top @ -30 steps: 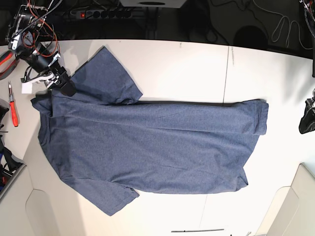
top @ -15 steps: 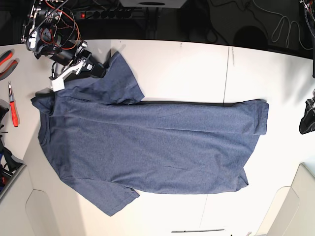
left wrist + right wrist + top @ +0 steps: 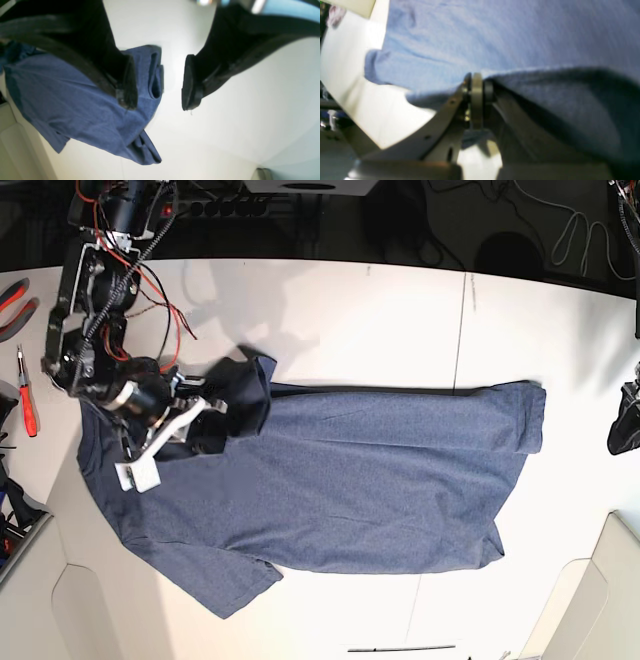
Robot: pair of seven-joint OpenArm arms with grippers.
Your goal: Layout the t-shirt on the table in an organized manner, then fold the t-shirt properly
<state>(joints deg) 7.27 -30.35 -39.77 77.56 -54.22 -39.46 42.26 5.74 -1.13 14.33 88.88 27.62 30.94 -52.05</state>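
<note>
The t-shirt (image 3: 330, 480) lies spread across the white tabletop (image 3: 400, 310), body flat, one sleeve folded in over the chest. The right hand (image 3: 476, 86) is pinching that sleeve's edge, pads pressed together on the cloth. The left hand (image 3: 160, 82) hangs spread above the hem corner, holding nothing.

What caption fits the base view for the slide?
Right hand shut on the t-shirt sleeve, folding it over the body on the white table.
</note>
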